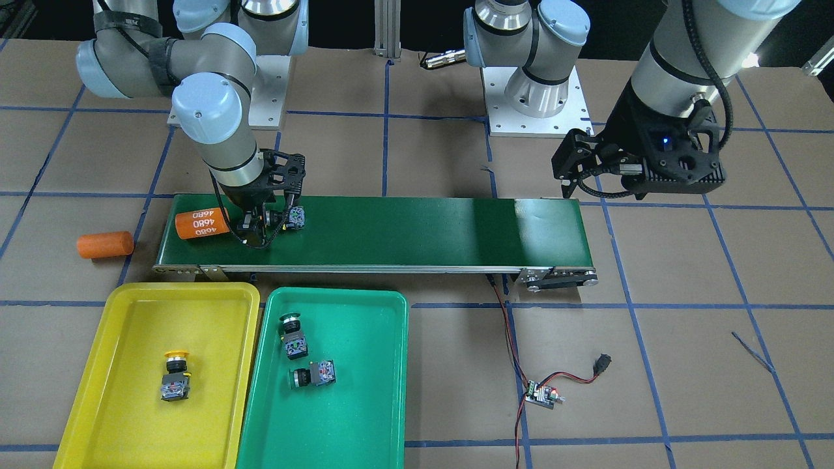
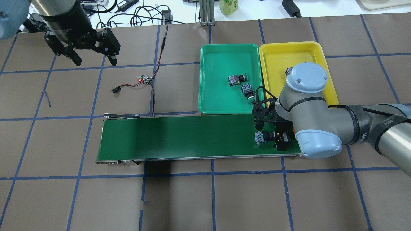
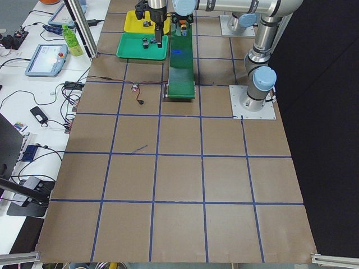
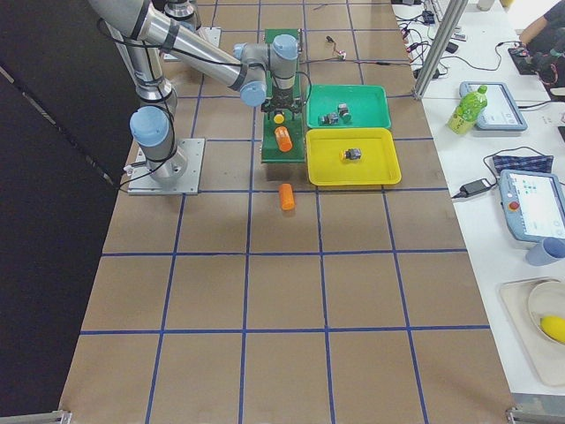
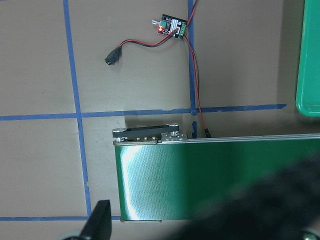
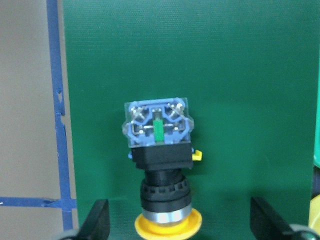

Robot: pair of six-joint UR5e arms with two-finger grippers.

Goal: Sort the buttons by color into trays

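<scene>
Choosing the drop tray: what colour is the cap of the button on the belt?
Cap is yellow; clearest in right wrist-mounted view.

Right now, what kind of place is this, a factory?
More likely a robot test lab: a left arm and right arm bolted to a table gridded with blue tape, a small conveyor belt, and a side bench with control tablets and cables.

Robotics lab cell: a table (image 3: pixel 179 185) is papered brown and gridded with blue tape (image 3: pixel 179 202), and two robot arms (image 1: pixel 215 124) are bolted down on metal base plates (image 1: pixel 502 124). A small conveyor belt (image 1: pixel 423 228) is wired to a bare controller board (image 1: pixel 542 394). Teach pendants (image 4: pixel 532 205), loose cables (image 2: pixel 138 15) and an aluminium-profile post (image 4: pixel 439 44) are seen at the white side benches (image 4: pixel 503 256).
</scene>
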